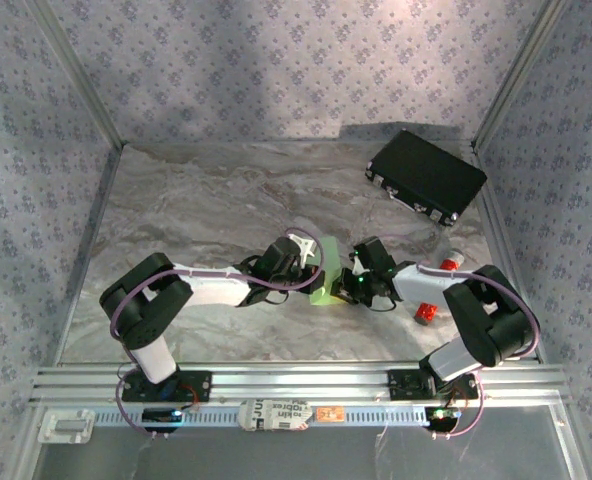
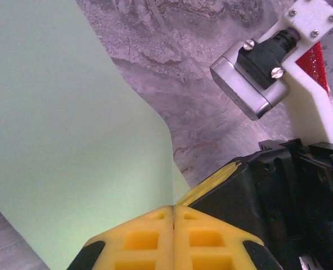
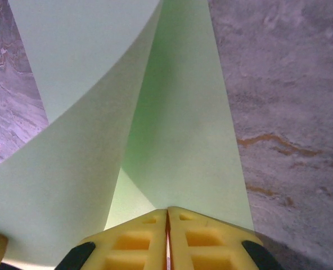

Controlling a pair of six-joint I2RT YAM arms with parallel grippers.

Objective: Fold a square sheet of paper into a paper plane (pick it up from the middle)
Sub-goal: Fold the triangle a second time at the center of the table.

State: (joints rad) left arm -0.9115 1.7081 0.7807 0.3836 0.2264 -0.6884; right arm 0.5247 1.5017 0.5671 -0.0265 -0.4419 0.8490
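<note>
Centrally, a little nearer the front edge of the marble-patterned worktop (image 1: 206, 200) than the back: the square sheet of paper (image 1: 328, 255), pale green, plain and unmarked. From overhead, a narrow band of green caught between the two arms rather than spread flat.

Up close from the left wrist, a broad, smooth, matte expanse of the square sheet of paper (image 2: 71, 135), gently bowed, with one curved edge sweeping down toward the yellow tips. Left end effector (image 2: 173, 216) fully closed, yellow fingertips (image 2: 138, 239) pressed together on the lower margin of the paper. From above, left end effector (image 1: 314, 265) at the left side of the green band.

From the right wrist, two layers of the square sheet of paper (image 3: 178, 140): a paler curled flap on the left, rolling over a flatter, more shaded panel behind, both narrowing toward the tips. Right end effector (image 3: 167, 216) closed as well, pinching the paper at the meeting of the layers. From above, right end effector (image 1: 344, 284) hard against the right side of the band, close to its partner.

Elsewhere: black rectangular case (image 1: 426, 178) in the far right corner of the worktop, well apart from the paper. Small red cylinder (image 1: 427, 314) near the right edge, just beside the right arm.
</note>
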